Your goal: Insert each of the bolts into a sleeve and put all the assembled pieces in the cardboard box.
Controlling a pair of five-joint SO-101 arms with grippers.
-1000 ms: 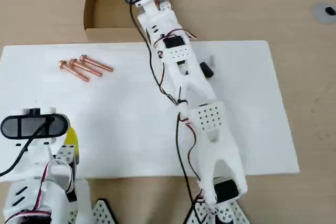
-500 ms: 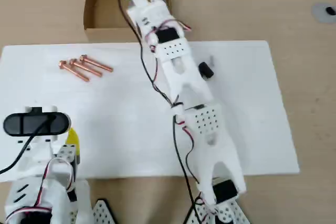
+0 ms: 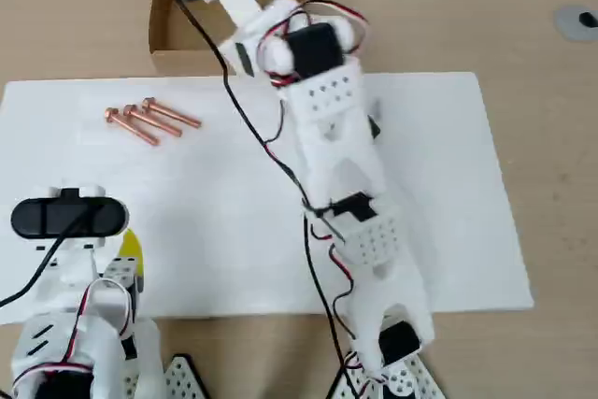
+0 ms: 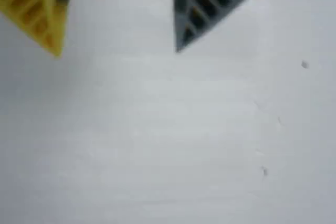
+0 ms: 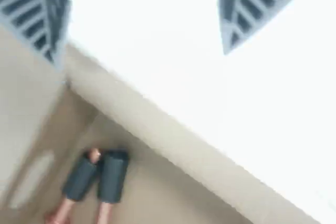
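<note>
Your left tool point(image 4: 116, 51) is wide open and empty above the surface point(image 3: 224, 231). Three bolts point(image 3: 149, 119) lie on it near the box point(image 3: 160, 33). Your right tool point(image 5: 142, 56) is wide open and empty over the box wall. Two assembled pieces point(image 5: 97, 177) lie inside.

3 copper bolts point(image 3: 149, 120) lie side by side, w/o sleeves, heads to the left, on the white surface point(image 3: 187, 231) near the cardboard box point(image 3: 161, 25). The box is open-topped, just off the surface's far edge. Inside: 2 assembled pieces point(image 5: 113, 176), dark sleeves on copper bolts, lying next to each other.
</note>
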